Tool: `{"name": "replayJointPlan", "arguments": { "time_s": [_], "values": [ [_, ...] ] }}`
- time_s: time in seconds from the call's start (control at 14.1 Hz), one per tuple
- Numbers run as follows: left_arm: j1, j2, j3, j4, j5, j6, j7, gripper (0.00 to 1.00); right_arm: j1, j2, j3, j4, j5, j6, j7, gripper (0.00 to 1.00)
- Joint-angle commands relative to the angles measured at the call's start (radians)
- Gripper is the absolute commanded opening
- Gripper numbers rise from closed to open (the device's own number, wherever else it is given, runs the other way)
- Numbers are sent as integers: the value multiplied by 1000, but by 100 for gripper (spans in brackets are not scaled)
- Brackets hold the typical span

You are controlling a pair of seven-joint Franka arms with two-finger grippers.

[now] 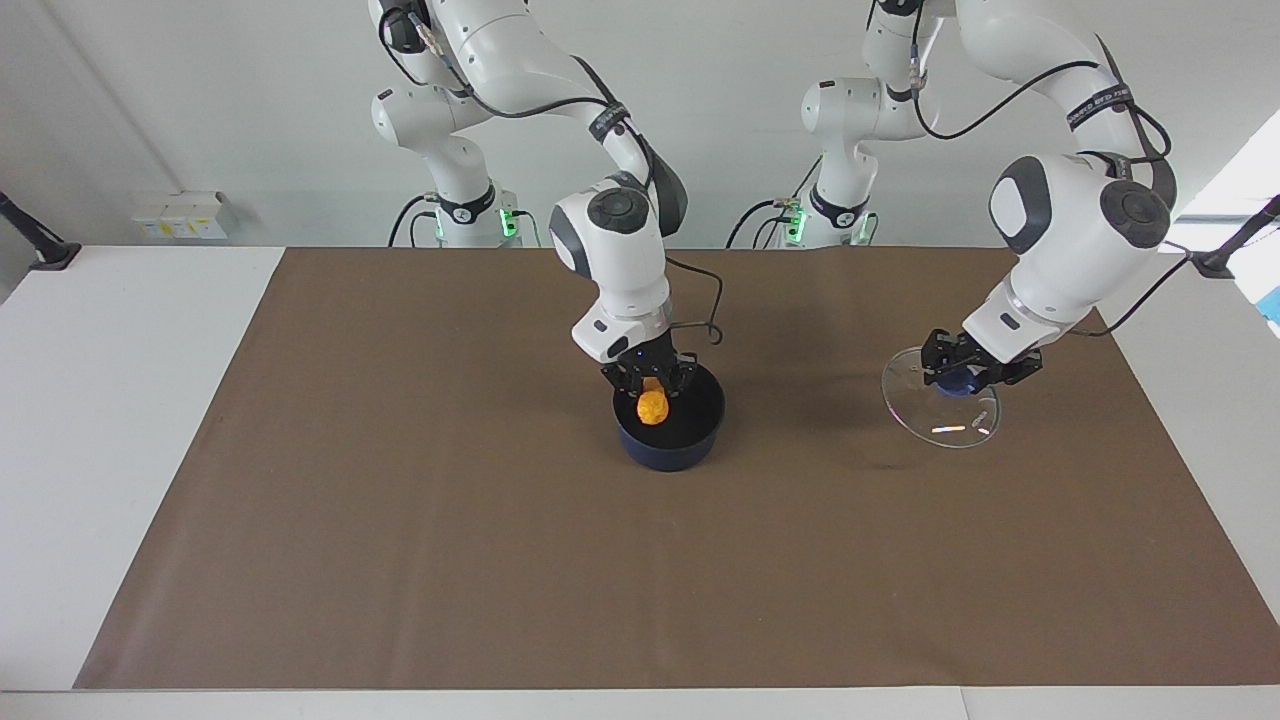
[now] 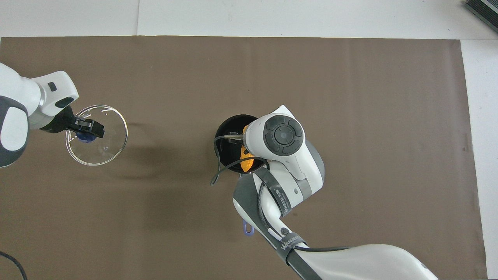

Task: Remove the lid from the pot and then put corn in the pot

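Now the corn cob (image 1: 653, 406) is held over the open saucepan (image 1: 668, 447) mid-desk by the right jaws (image 1: 651, 383), pinched at its upper end, probably light and bumpy, while the breakable-looking glass lid (image 1: 940, 408) is clamped by its knob in the left jaws (image 1: 962, 378)

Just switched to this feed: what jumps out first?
The right gripper holds the orange corn over the open mouth of the dark pot at mid-table. Toward the left arm's end, the left gripper grips the clear lid by its blue knob, tilted above the brown mat.
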Motion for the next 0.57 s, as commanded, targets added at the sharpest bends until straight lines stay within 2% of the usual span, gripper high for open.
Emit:
{"name": "replayJointPlan", "arguments": {
  "time_s": [0.0,0.5],
  "values": [
    [53,-60,-10,-92,-6,44,68,0,-10,5,14,1,24,0,-29,0],
    [111,-51,-12,-232,-6,218,147,0,-30,40,17,36,32,3,-109,0]
  ]
}}
